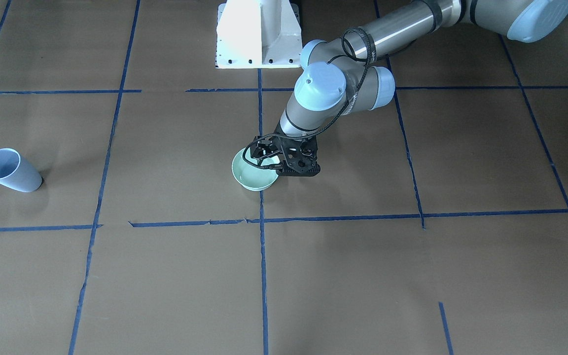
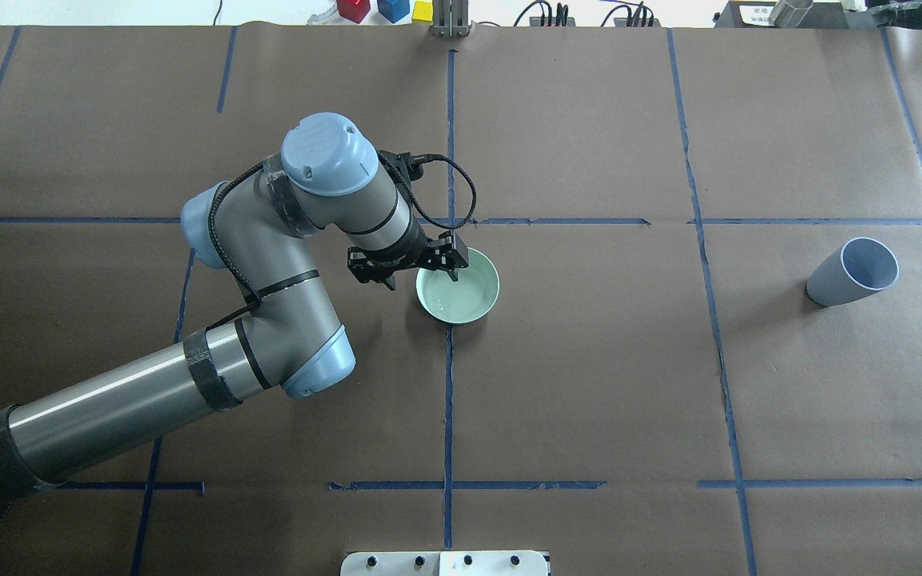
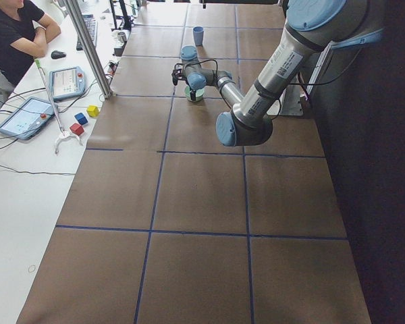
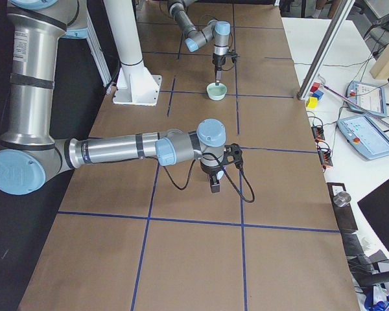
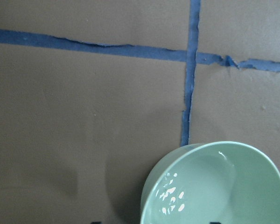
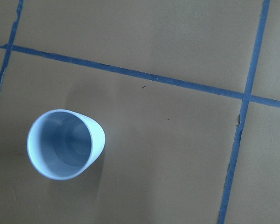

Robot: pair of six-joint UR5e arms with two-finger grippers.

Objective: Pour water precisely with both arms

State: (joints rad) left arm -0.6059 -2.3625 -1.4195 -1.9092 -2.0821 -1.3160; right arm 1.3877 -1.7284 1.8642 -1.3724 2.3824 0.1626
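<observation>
We found the water (image 5: pixel 171 195) in the pale green bowl (image 2: pixel 469 300) at the middle of the overhead frame. It showed only as small bright glints on the bowl's inner wall in the left wrist view. The left arm (image 2: pixel 269 264) reached in from the lower left and held its left pincer (image 2: pixel 422 272) over the bowl's left rim. The jaws were spread wide, one finger inside the bowl and the others outside, gripping nothing. We judged that the jaws were opening to let go of the rim and leave the bowl.

The light blue cup (image 2: pixel 853 274) stood alone on the brown counter (image 2: pixel 589 400) at the right of the overhead frame, well apart from the bowl. The right arm (image 4: pixel 117 150) appeared only in the right side view, its right pincer (image 4: pixel 214 184) pointing down above the counter. We could not tell how far its jaws were open. Its wrist camera looked straight down at the cup in the lower left of that frame, which we took as lining up to fetch the receiving vessel. Pouring had not yet begun.
</observation>
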